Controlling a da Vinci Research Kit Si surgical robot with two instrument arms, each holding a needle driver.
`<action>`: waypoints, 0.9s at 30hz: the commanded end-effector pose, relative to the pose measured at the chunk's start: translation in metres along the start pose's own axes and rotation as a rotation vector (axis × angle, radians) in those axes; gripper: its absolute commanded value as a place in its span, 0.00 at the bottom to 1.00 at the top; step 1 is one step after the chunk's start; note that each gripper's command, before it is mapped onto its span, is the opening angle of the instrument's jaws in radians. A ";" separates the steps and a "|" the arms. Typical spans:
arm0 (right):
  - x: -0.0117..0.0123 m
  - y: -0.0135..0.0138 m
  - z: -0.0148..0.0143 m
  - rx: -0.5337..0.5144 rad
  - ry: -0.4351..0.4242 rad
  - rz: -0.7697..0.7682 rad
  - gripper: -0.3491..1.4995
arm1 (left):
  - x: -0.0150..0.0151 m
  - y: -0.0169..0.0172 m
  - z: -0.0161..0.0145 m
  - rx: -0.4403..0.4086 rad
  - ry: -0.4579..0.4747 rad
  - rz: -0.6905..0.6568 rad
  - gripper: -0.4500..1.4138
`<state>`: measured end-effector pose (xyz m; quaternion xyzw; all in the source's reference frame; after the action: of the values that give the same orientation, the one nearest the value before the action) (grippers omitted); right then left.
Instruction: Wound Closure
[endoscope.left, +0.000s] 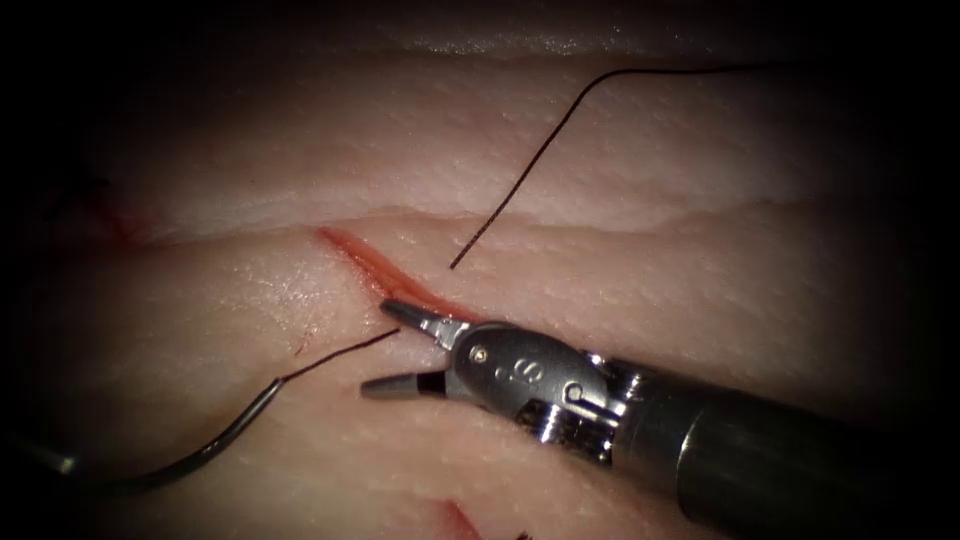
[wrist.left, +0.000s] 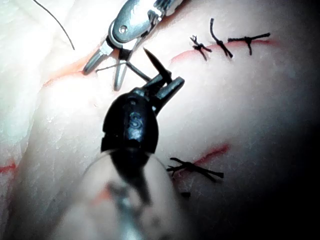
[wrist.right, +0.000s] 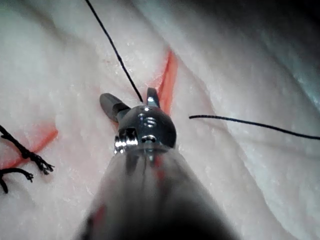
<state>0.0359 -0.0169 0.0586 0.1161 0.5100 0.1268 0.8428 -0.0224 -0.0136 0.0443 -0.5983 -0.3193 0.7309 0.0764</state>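
Two steel jaws of the right arm's tool (endoscope.left: 400, 350) stand apart, empty, straddling the thin dark thread (endoscope.left: 340, 355) left of the red cut (endoscope.left: 370, 265), while the curved dark needle (endoscope.left: 190, 462) lies farther left, its holder unclear.

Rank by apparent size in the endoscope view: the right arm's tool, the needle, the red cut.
1. Right arm's tool, though nearness to the camera inflates it; its hand is open, holding nothing.
2. Needle, lying left of the cut, outside the tissue.
3. Cut, the shortest.
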 end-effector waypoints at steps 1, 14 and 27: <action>-0.0002 0.0005 0.0008 0.001 0.001 0.006 0.38 | 0.0002 0.0000 0.0006 0.004 0.005 0.005 0.00; 0.0035 -0.0012 -0.0003 0.003 0.031 0.067 0.00 | 0.0026 0.0006 -0.0007 0.084 0.080 0.070 0.00; 0.0138 -0.0140 -0.0023 0.127 0.088 0.045 0.00 | 0.0002 0.0010 -0.0018 0.246 0.125 0.109 0.00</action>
<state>0.0405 -0.0255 0.0411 0.1768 0.5503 0.1177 0.8075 -0.0198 -0.0137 0.0427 -0.6454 -0.1876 0.7287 0.1312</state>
